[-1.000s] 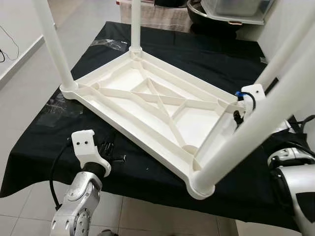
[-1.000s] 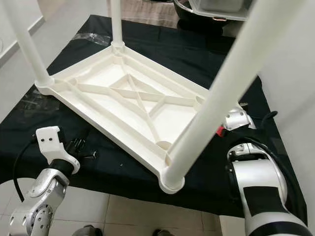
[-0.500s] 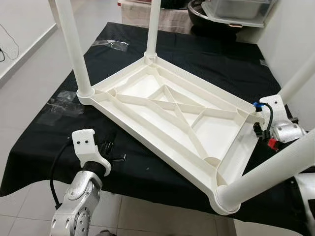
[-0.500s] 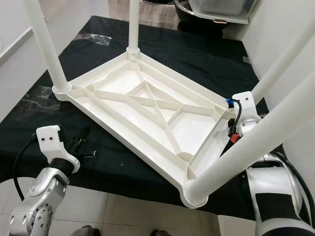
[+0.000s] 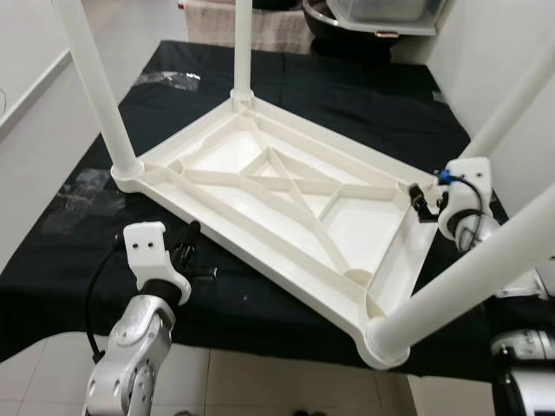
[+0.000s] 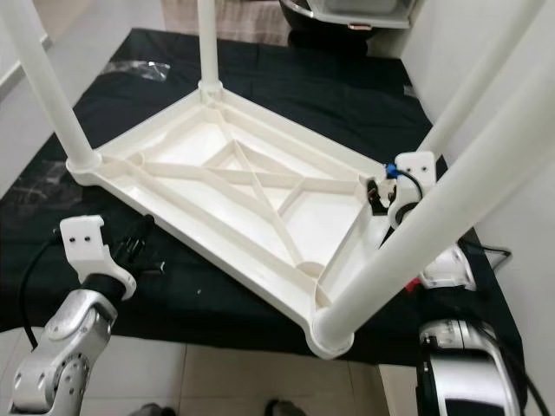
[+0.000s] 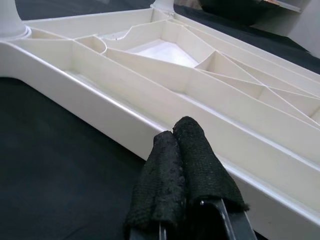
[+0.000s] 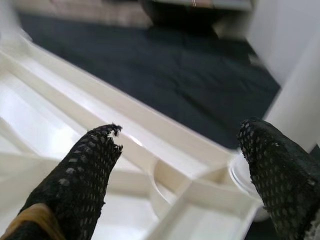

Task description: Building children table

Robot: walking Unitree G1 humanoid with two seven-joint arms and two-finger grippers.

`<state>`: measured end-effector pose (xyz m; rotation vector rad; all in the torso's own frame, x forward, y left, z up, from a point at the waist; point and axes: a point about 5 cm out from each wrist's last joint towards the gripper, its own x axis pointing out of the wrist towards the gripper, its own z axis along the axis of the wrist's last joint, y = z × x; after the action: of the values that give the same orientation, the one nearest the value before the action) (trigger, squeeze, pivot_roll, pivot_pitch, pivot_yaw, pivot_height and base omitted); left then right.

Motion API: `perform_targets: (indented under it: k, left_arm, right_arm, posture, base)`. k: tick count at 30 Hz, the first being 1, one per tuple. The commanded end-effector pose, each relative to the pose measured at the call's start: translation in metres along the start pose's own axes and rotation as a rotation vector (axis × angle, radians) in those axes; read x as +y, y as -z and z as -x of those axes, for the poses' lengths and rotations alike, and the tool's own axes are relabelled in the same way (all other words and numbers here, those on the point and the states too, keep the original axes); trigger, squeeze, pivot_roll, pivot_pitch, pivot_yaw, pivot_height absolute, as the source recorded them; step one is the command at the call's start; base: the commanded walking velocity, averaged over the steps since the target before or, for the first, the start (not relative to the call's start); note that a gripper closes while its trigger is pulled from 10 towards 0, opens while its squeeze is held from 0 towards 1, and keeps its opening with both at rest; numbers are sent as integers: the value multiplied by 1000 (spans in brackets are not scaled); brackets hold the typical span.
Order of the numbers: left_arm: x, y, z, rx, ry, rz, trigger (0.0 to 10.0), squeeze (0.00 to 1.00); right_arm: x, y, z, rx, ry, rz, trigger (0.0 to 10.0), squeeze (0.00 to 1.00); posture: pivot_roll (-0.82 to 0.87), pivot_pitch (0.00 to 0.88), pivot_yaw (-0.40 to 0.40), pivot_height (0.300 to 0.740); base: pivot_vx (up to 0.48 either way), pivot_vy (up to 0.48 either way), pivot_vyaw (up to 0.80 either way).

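A white plastic children's table (image 5: 260, 260) lies upside down on the black cloth (image 5: 347, 95), its ribbed underside facing up. Its legs stand upward: one at the left corner (image 5: 95, 87), one at the far corner (image 5: 243, 43), one on the right (image 5: 512, 104) and a big one at the near corner (image 5: 468, 286). My right gripper (image 5: 423, 201) is open over the table's right corner, its fingertips (image 8: 100, 150) spread above the rim and a round socket (image 8: 167, 182). My left gripper (image 7: 177, 132) is shut and holds nothing, low on the cloth just in front of the table's long near rim (image 7: 120, 120).
Crumpled clear plastic (image 5: 82, 186) sits on the cloth's left side. A dark basin (image 5: 347, 30) and a clear bin (image 5: 390, 9) stand behind the cloth. Tiled floor (image 5: 260, 381) runs along the near edge.
The table shifted a little to the right on the cloth. My right gripper came up from beside the right corner to reach over its rim. The left gripper stayed put; the view shifted slightly.
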<state>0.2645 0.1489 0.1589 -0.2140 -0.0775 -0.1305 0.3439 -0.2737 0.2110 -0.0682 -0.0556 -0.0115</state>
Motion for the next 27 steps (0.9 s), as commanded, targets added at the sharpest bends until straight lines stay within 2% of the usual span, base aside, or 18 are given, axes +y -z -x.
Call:
perform_targets:
  k: [1, 5, 12, 13, 14, 15, 16, 17, 18, 19, 20, 27]
  left_arm:
    - [2, 5, 0, 31, 2, -17, 10000, 0]
    - [0, 8, -4, 54, 23, -45, 10000, 0]
    - [0, 7, -5, 52, 27, -55, 10000, 0]
    - [1, 6, -6, 49, 25, -60, 10000, 0]
    - [1, 6, -6, 49, 25, -60, 10000, 0]
    - [3, 5, -7, 45, 21, -64, 10000, 0]
    - [3, 5, -7, 45, 21, -64, 10000, 0]
    - [4, 4, -7, 42, 17, -68, 10000, 0]
    - [4, 4, -7, 42, 17, -68, 10000, 0]
    - [5, 3, -9, 38, 16, -76, 10000, 0]
    - [6, 2, -9, 36, 16, -78, 10000, 0]
    - [5, 1, -11, 26, 11, -75, 10000, 0]
  right_arm:
    - [-12, 4, 11, -20, 28, -41, 10000, 0]
    - [-29, 14, 25, 1, 95, -58, 10000, 0]
    - [-27, 23, 37, 27, 83, -86, 10000, 0]
    - [-15, 32, 48, 47, 38, -97, 10000, 0]
    - [-15, 32, 48, 47, 38, -97, 10000, 0]
    - [3, 42, 58, 64, -17, -130, 10000, 0]
    - [3, 42, 58, 64, -17, -130, 10000, 0]
    - [16, 47, 65, 72, -62, -162, 10000, 0]
    - [16, 47, 65, 72, -62, -162, 10000, 0]
    - [36, 50, 69, 73, -124, -208, 10000, 0]
    - [42, 49, 68, 74, -139, -214, 10000, 0]
    - [47, 46, 60, 96, -89, -201, 10000, 0]
  posture:
    - [-26, 148, -45, 740]
    - [-31, 147, -38, 740]
    - [-45, 152, -34, 740]
    - [-45, 152, -34, 740]
    - [-45, 152, -34, 740]
    - [-48, 153, -34, 740]
    - [-48, 153, -34, 740]
    - [-48, 153, -34, 740]
    - [-48, 153, -34, 740]
    - [-46, 148, -33, 740]
    - [-46, 148, -33, 740]
    - [-42, 141, -40, 740]
  base:
    - [0, 0, 0]
    - [0, 480, 0]
    - [0, 480, 0]
    - [0, 480, 0]
    - [0, 480, 0]
    - [0, 480, 0]
    - [0, 480, 0]
    - [0, 480, 0]
    - [0, 480, 0]
    - [0, 480, 0]
    - [0, 480, 0]
    - [0, 480, 0]
